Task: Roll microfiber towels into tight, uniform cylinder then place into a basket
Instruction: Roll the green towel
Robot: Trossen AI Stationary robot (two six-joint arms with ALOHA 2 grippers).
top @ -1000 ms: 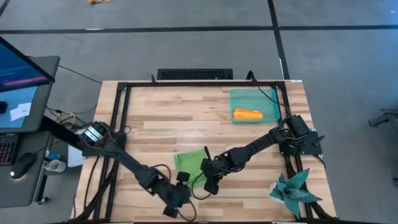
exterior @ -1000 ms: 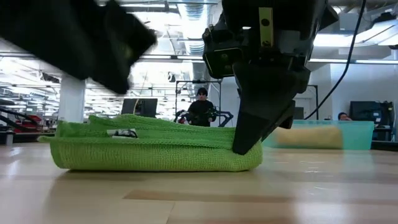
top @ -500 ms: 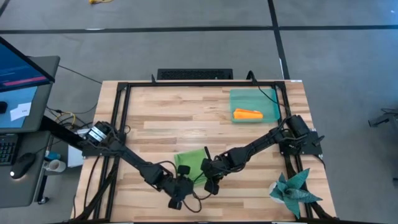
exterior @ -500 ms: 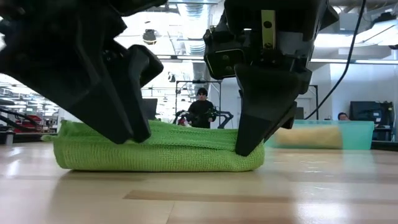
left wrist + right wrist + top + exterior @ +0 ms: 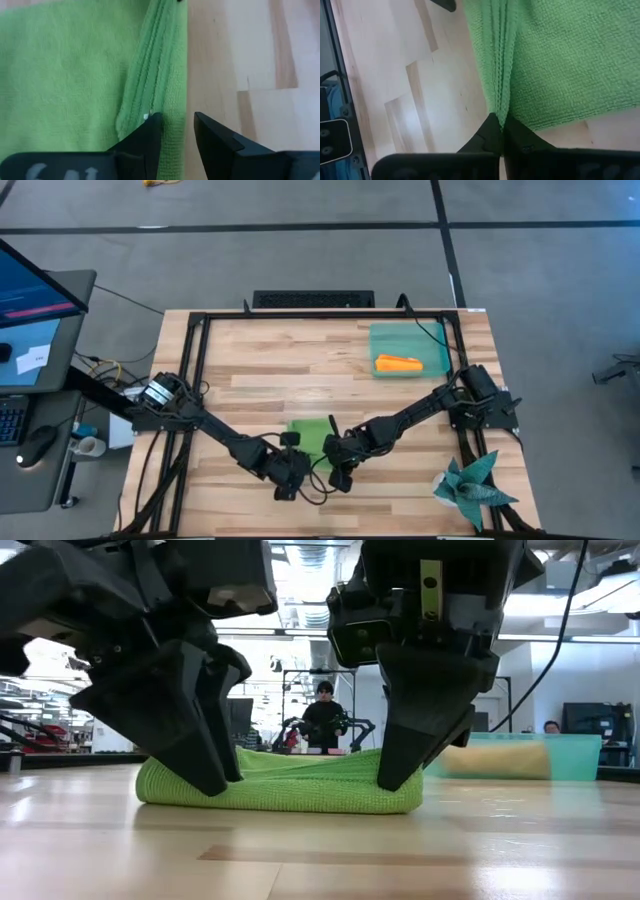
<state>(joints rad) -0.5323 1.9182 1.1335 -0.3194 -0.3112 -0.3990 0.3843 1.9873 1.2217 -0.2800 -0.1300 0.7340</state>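
While the orange towel (image 5: pixel 399 364) already lies rolled in the basket (image 5: pixel 408 347) at about one o'clock on the table (image 5: pixel 260 380), the green towel (image 5: pixel 311 436) sits folded into a thick pad just below the table's centre, near six o'clock, with both arms bent over it.

From the pad's three o'clock side, the right gripper (image 5: pixel 499 131) has its fingers pressed together on the stacked edge of the cloth, pinching the layers near a corner. On the nine o'clock side, the left gripper (image 5: pixel 176 134) stands with its fingers partly spread, straddling the hemmed edge; it touches the fabric but does not look clamped on it. In the low view both sets of fingers come down onto the pad's two ends, and the layers between them lie flat, not yet curled into a cylinder.

As a judgement, the step in hand is starting the roll of the green towel. To do it well, the left fingers should close on all the layers at their end, matching the right side's hold, so both ends turn together. Keeping the cloth taut between the two grips and turning evenly should prevent a cone shape. A loose layer slipping out at either end would slacken the roll.
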